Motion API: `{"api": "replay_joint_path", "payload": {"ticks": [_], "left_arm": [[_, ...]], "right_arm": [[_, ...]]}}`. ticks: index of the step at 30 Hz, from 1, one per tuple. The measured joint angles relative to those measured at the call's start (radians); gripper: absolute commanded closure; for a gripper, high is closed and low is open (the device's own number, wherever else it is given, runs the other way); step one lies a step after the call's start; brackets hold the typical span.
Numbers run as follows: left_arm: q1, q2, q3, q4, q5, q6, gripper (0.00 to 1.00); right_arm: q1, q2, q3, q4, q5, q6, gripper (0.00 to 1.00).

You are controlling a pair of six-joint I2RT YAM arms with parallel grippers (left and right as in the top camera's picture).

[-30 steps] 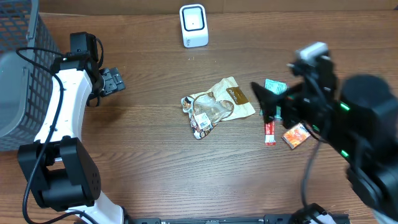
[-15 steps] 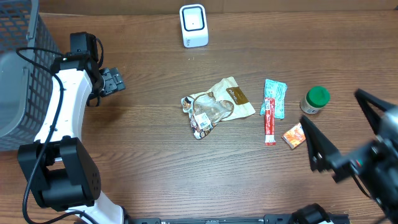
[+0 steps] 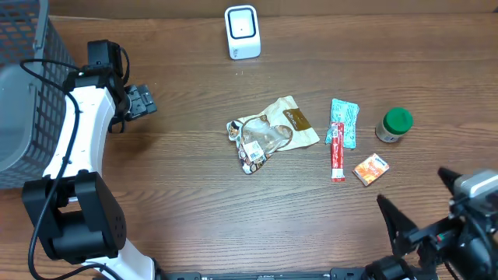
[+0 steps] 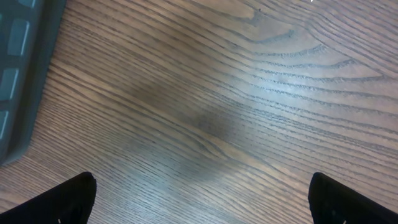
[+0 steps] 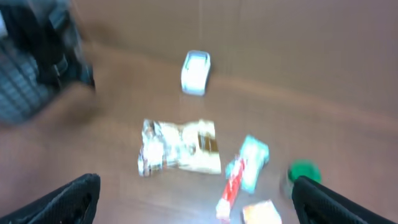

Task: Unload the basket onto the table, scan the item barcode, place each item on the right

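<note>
The white barcode scanner stands at the table's far edge and also shows, blurred, in the right wrist view. Several items lie mid-table: a clear and brown snack bag, a red stick pack, a teal packet, a green-lidded jar and an orange packet. My right gripper hangs open and empty at the near right, short of the items. My left gripper is open over bare wood at the far left.
A grey plastic basket fills the far left corner, and its edge shows in the left wrist view. The wooden table carries nothing else near the grippers.
My right arm has swung from above the items down to the near right corner, uncovering the jar, stick pack and packets. The left arm has not moved.
</note>
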Motion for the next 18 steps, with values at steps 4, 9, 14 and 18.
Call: {"api": "replay_joint_path", "payload": {"ticks": [4,9,14,18], "left_arm": [[0.0,0.0,0.0,0.0,0.0,0.0,0.0],[0.0,0.0,0.0,0.0,0.0,0.0,0.0],[0.0,0.0,0.0,0.0,0.0,0.0,0.0],[0.0,0.0,0.0,0.0,0.0,0.0,0.0]], "right_arm": [[-0.016,0.0,-0.003,-0.127,0.0,0.0,0.0],[-0.026,0.0,-0.011,-0.287,0.0,0.001,0.0],[-0.026,-0.011,-0.013,-0.305,0.0,0.0,0.0],[-0.026,-0.028,-0.014,-0.304,0.0,0.001,0.0]]}}
